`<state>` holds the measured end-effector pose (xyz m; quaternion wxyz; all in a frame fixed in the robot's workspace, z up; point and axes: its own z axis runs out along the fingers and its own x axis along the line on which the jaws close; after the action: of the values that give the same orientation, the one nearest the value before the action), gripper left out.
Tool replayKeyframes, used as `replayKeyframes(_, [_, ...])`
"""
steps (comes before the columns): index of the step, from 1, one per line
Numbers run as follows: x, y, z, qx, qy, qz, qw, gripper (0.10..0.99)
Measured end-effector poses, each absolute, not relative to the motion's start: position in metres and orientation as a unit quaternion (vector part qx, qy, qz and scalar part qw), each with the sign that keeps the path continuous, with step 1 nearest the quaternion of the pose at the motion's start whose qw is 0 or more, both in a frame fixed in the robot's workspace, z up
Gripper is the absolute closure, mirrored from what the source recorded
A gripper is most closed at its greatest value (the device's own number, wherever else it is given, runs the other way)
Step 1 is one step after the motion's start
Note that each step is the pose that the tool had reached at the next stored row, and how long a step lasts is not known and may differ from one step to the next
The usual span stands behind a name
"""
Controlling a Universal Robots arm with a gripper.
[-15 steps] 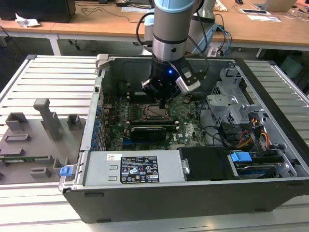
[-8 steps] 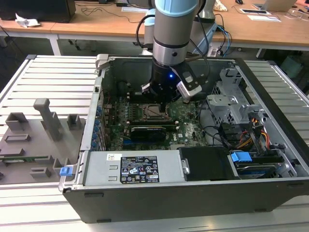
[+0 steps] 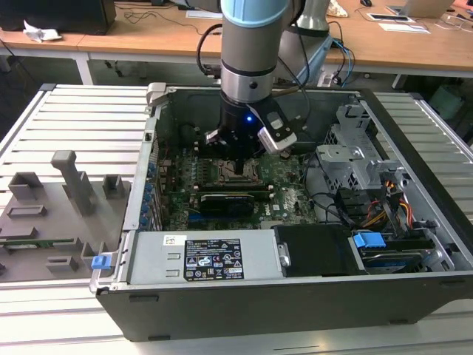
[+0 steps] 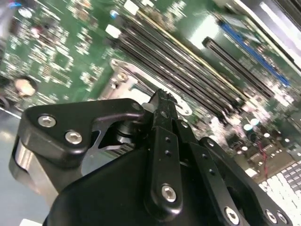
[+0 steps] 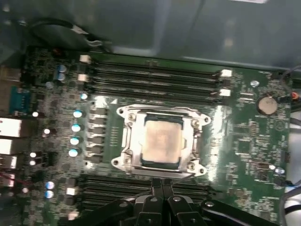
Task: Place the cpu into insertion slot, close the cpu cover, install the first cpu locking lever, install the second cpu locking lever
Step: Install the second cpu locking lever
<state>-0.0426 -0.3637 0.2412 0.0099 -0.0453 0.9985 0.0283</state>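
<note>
In the first wrist view the cpu (image 5: 162, 141) lies flat in the insertion slot (image 5: 126, 157), its silver-grey top facing up. The cpu cover (image 5: 190, 141) frames it as a thin metal plate lying down around the chip. I cannot tell how the locking levers stand. My gripper (image 5: 162, 184) hovers just off one edge of the socket, fingers pressed together with nothing between them. In the second wrist view the gripper (image 4: 162, 95) points down at the socket's metal rim (image 4: 123, 75). In the exterior view the gripper (image 3: 238, 164) hangs inside the open computer case, right over the socket.
The green motherboard (image 3: 290, 188) lies in the open case (image 3: 244, 303). Long black RAM slots (image 5: 155, 77) flank the socket on two sides. A black graphics card (image 3: 225, 201), a power supply (image 3: 207, 259), a metal drive cage (image 3: 355, 159) and cables (image 3: 392, 211) crowd the case.
</note>
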Motion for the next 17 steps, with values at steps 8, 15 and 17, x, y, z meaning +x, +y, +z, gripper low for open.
replayKeyframes(8, [-0.065, -0.374, 0.224, -0.045, 0.998, 0.046, 0.01, 0.98])
replayKeyframes(15, [-0.071, -0.381, 0.217, -0.045, 0.996, 0.074, 0.011, 0.98])
replayKeyframes(17, [-0.072, -0.385, 0.217, -0.045, 0.995, 0.084, 0.012, 0.98])
